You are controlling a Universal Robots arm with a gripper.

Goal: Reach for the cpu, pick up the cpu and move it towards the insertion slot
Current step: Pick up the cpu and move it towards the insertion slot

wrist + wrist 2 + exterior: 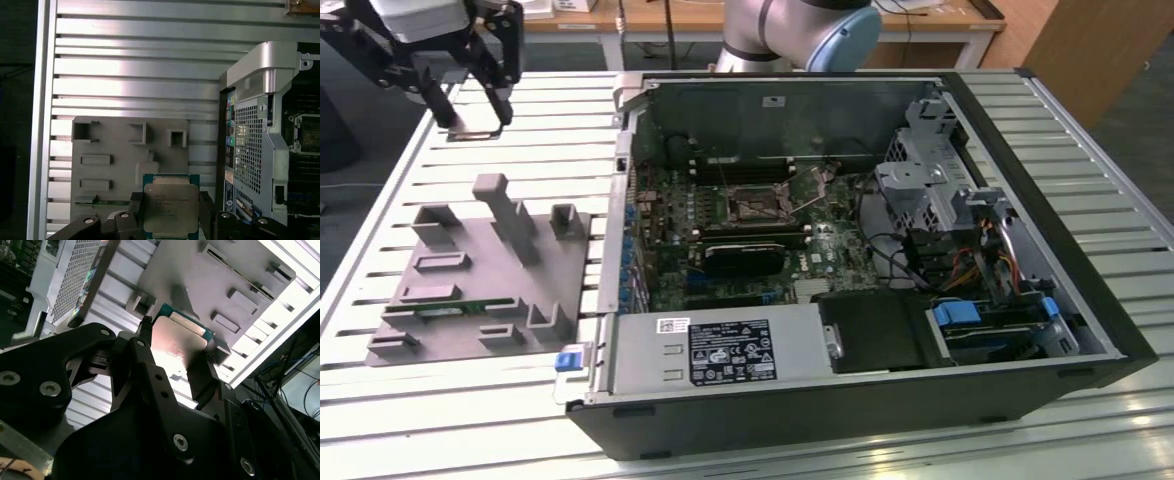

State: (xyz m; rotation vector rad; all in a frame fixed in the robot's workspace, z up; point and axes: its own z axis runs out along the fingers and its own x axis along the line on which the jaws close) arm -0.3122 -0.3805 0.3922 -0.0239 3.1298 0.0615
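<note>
One gripper [470, 110] hangs above the far corner of the slatted table [480, 420] on the exterior view's left, its jaws closed on two opposite edges of the cpu [170, 207], held flat with its metal top facing the first wrist view. The grey fixture [480, 270] lies below it. The insertion slot [758, 207] sits inside the open computer case [1067, 290], well apart toward the exterior view's right.

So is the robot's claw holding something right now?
Gripper: shut on the cpu, lifted above the grey fixture on the slatted table.
</note>
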